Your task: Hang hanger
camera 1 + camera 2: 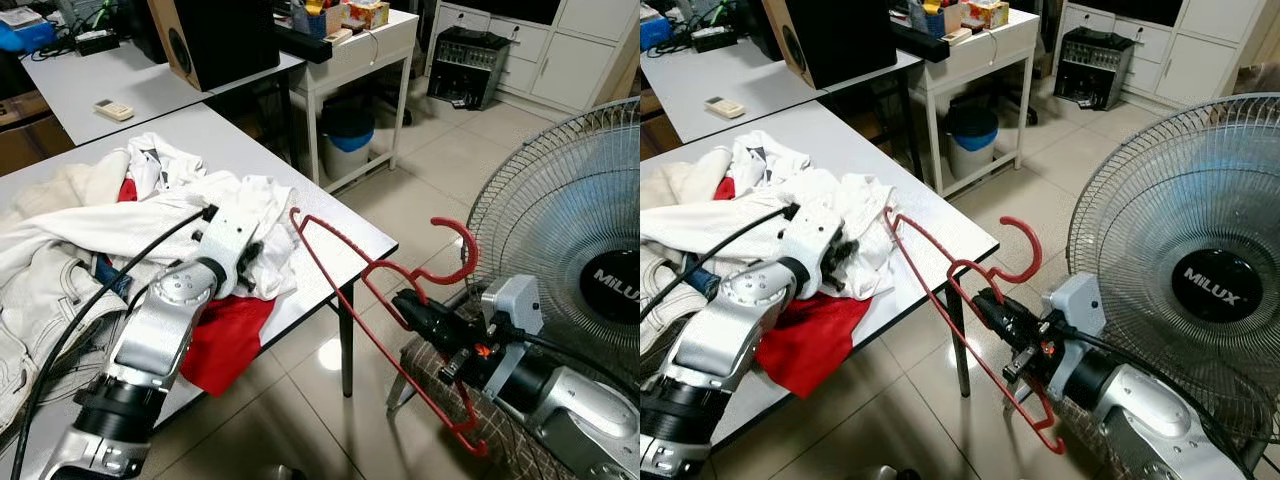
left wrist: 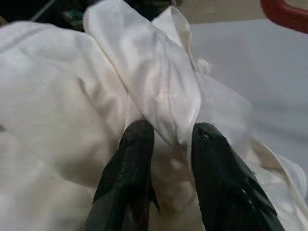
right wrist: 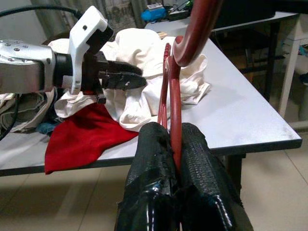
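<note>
Right wrist view has the right gripper [image 3: 174, 144] clamped on the red hanger [image 1: 390, 270] near its hook, its long axis slanting ahead toward the white shirt [image 1: 240, 205], where the nearer left gripper [image 2: 166, 139] is open

The grey surface [image 1: 330, 215] carries heaped white clothes [image 1: 150, 215]; a red cloth [image 1: 228, 340] drapes over its near edge.

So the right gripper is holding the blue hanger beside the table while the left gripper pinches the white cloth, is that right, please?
Not quite: the hanger is red, not blue, as the left eye view shows. The right gripper does hold it beside the table, but the left gripper is open at the white cloth.
</note>
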